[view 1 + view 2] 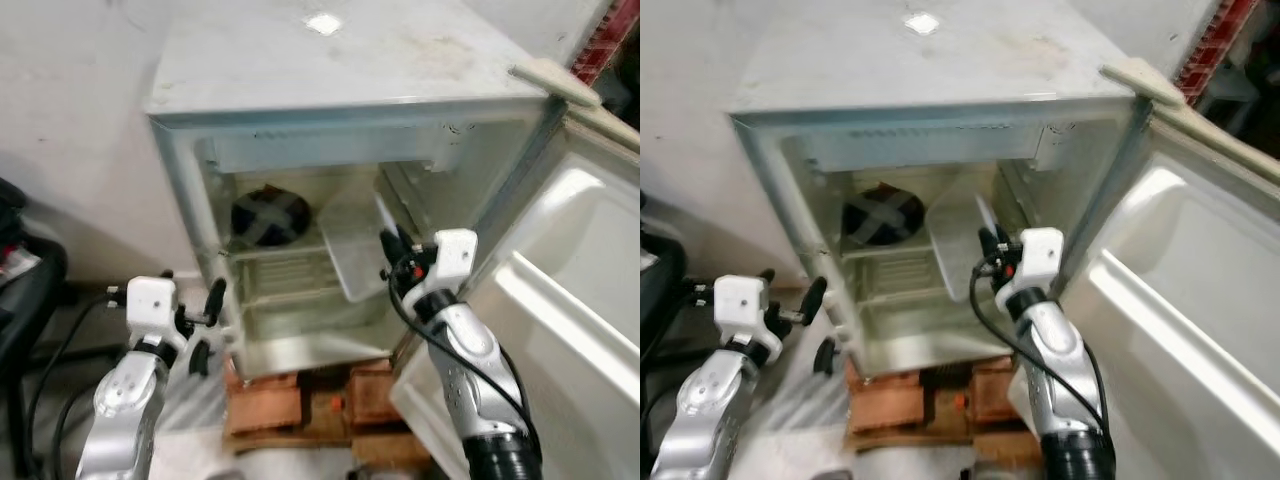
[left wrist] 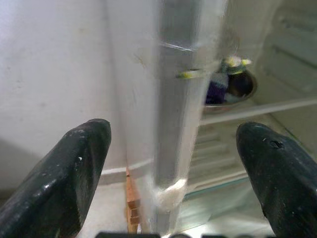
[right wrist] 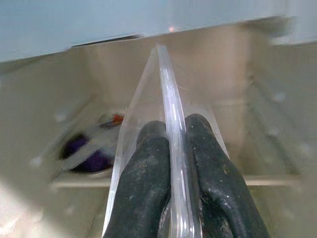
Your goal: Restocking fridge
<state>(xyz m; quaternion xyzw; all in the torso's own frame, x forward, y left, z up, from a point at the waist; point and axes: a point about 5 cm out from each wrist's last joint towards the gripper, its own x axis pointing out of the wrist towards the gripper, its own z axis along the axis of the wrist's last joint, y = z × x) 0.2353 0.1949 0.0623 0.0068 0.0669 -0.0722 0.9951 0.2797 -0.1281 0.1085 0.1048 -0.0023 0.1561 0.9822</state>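
Right gripper [image 1: 390, 245] is clamped on the edge of a clear plastic shelf [image 1: 352, 250], which sits tilted inside the open fridge [image 1: 200, 170], right side. Left gripper [image 1: 205, 322] is spread wide, in front of the fridge's left front edge. A dark bowl [image 1: 270, 215] sits at the back on the wire rack [image 1: 285, 270]. The door [image 1: 560, 300] hangs open to the right. Bricks [image 1: 300, 400] prop the fridge up.

Red bricks [image 1: 290, 400] lie stacked on the floor [image 1: 200, 420]. Black cables [image 1: 50, 370] run from the left gripper along its arm.
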